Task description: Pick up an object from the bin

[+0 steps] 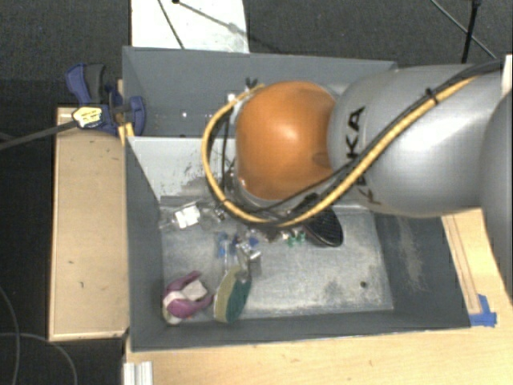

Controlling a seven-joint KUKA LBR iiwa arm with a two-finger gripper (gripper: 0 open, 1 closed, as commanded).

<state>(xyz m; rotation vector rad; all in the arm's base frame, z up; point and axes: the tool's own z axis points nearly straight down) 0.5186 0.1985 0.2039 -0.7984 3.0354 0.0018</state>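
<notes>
- Camera view, looking down into the bin (417, 271): the arm (433, 147) sweeps in from the right and hangs over the middle of the grey floor.
- Its orange cover (280, 139) bulges right over the back half of the bin, with a yellow cable (210, 163) looped round its left side.
- Below the cover, the end effector (245, 252) pokes down towards the floor, left of centre.
- Open or closed? I cannot tell; the cover and the clutter of metal and blue bits around the tip hide it.
- Just in front of the tip lies a green oval (232, 297) with a tan edge, set on its side and leaning, its upper end right at the tip. Whether they touch, I cannot tell.
- So the nearest thing is that green oval, in the front-left part of the bin, close to the front wall.
- Just beside it on the left sits a purple lump (184, 295) with a white patch, near the front-left corner.
- Further back on the left, a clear packet (186, 216) lies near the left wall.
- To the right of the tip, a black piece (327, 229) peeks from under the arm, with a small green bit (295, 236) just beside it.
- The right half of the floor is bare grey metal.
</notes>
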